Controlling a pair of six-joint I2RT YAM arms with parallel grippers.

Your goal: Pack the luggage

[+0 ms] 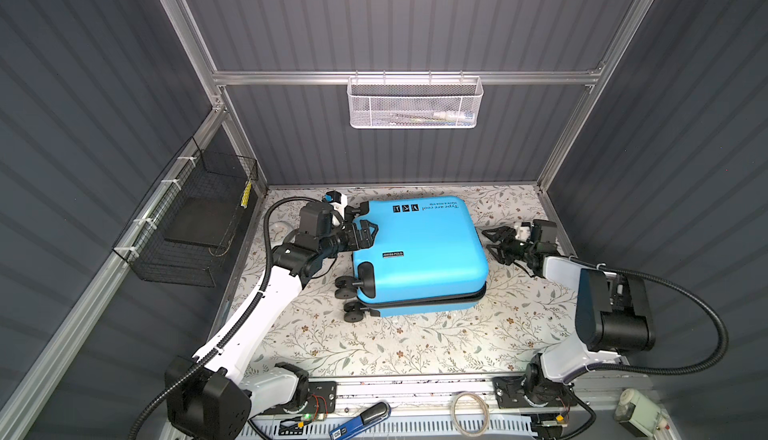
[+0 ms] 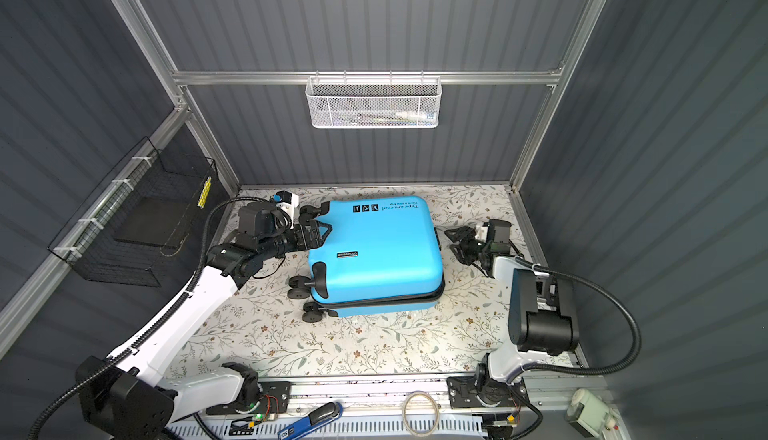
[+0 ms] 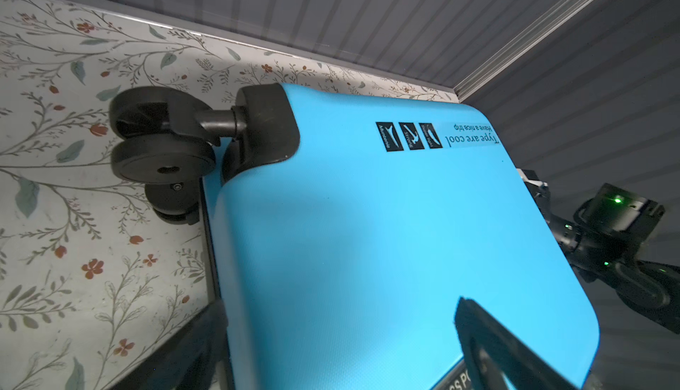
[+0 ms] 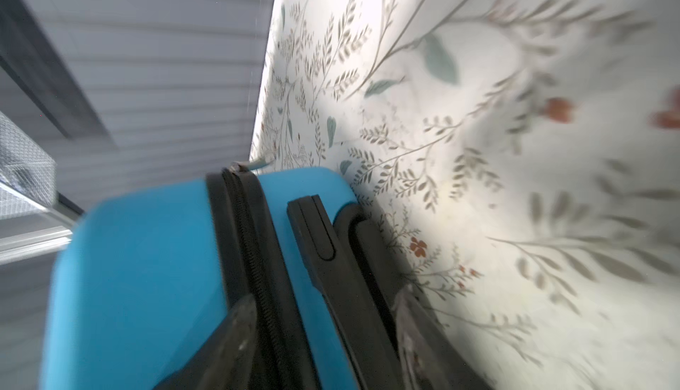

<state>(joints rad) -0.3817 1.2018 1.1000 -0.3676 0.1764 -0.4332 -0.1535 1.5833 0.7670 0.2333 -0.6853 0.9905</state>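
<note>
The luggage (image 1: 419, 251) is finished in bright blue, and its zipper (image 4: 250, 259), handle (image 4: 323, 230), wheels (image 3: 162, 156) and small stickers (image 3: 408, 136) are rendered in black. The tabletop (image 1: 395, 346) is covered with a cream floral print of grey-green sprigs and rust-red blossoms. The walls (image 1: 374, 22) are ribbed in dark grey. White is seen on the mesh basket (image 1: 415, 105), black on the wire basket (image 1: 187, 226), and yellow on a strip (image 1: 247, 195) at its side.

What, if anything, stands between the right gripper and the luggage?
Nothing visible. The right gripper is already at the handle side of the luggage. Its fingers are spread astride the zipper and handle.
</note>
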